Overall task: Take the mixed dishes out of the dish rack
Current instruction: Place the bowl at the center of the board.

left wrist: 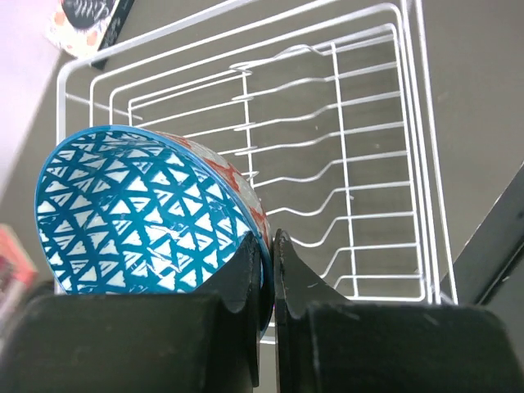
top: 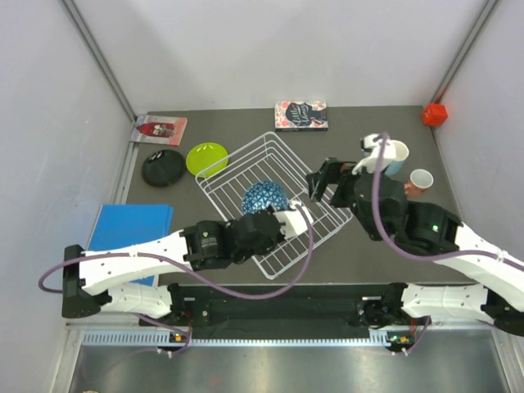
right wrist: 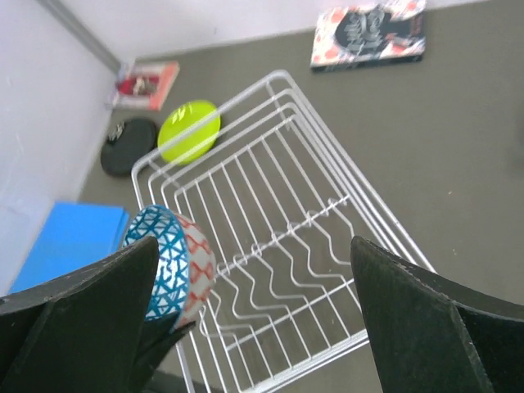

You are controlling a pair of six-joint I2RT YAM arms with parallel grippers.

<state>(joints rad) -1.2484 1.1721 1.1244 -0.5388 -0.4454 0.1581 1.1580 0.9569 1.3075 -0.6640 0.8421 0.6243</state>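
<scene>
White wire dish rack (top: 237, 176) sits mid-table, set at an angle, and is empty: the small patterned bowl (top: 264, 196) is held above it, tipped on edge.

Left gripper (left wrist: 266, 270): jaws narrow, clamped on the bowl's rim, one finger inside the blue lattice face and one outside. The bowl's lower edge is off the bars.

Right gripper (top: 322, 184): jaws wide, empty, hovering over the rack's right-hand side.

Already out on the table: black plate (top: 163, 168) and lime-green plate (top: 207, 157) lie side by side left of the rack; light-blue mug (top: 396, 155) and salmon-pink mug (top: 420, 179) stand to its right.

Assessment: the step in hand is removal of the bowl, probably the last piece. The next move calls for a handover to the right gripper, then a carry to open table. A rim-only pinch on a tilted bowl may pivot; slow travel is advised.
</scene>
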